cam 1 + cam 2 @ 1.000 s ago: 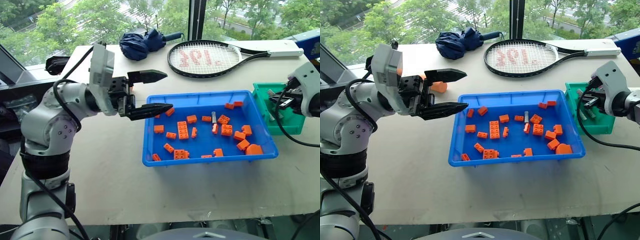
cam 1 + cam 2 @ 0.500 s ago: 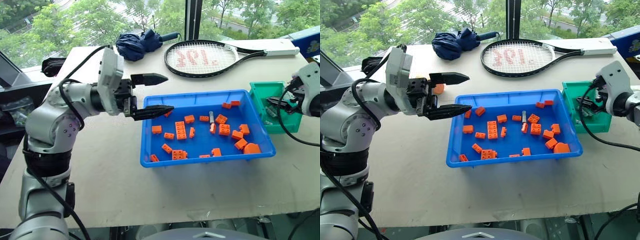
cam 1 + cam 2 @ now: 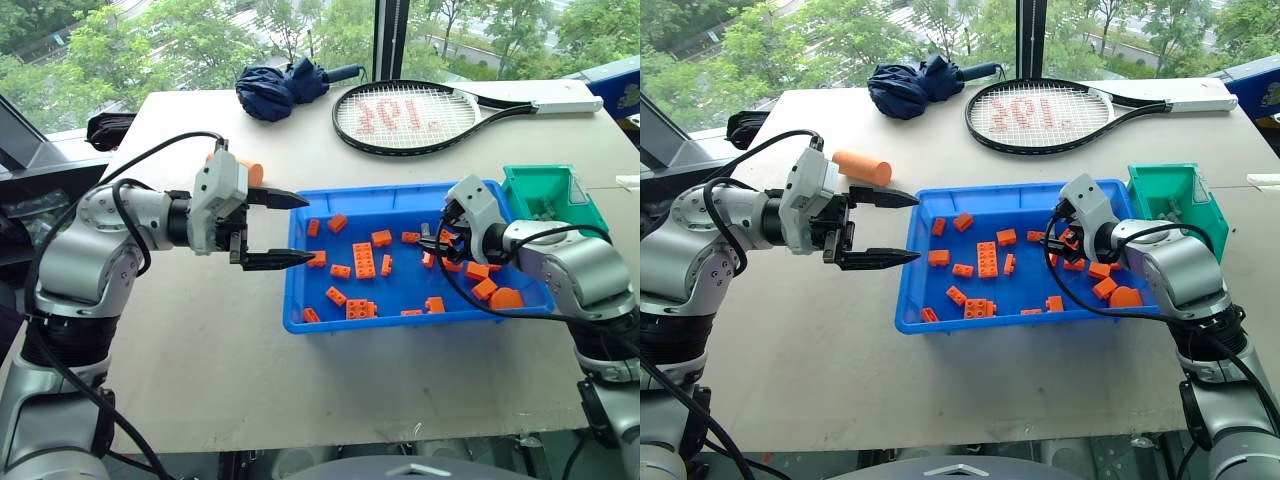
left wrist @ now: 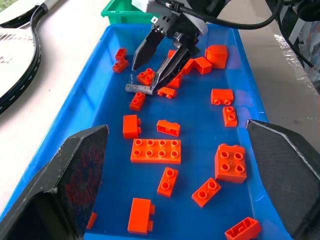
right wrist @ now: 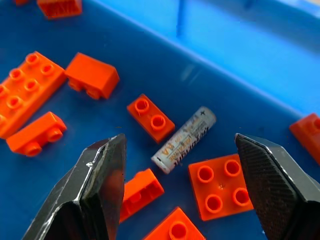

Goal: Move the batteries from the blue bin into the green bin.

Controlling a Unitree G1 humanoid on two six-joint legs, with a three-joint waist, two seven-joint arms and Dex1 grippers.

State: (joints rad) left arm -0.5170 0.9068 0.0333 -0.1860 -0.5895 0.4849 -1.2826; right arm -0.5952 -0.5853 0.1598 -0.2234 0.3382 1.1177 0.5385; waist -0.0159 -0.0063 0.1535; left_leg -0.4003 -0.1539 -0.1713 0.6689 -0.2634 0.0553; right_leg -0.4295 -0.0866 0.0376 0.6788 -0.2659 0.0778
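Since the earlier frame the right pincer (image 4: 159,65) had left the green bin (image 3: 552,198) and come across into the blue bin (image 3: 300,315); there it hung with its fingers spread wide and nothing between them, directly above a lone battery (image 5: 183,139). That battery lay flat on the blue bin's floor toward the end nearest the green bin, among orange bricks (image 3: 365,259), one small brick just beside it. The right forearm reached in over the blue bin's corner, the pincer angled downward. The left pincer (image 3: 290,229) had dropped lower and drawn back; it was held at the blue bin's far end from the green bin, pointing across it, fingers wide apart and empty. Small grey items lay inside the green bin, too indistinct to identify.
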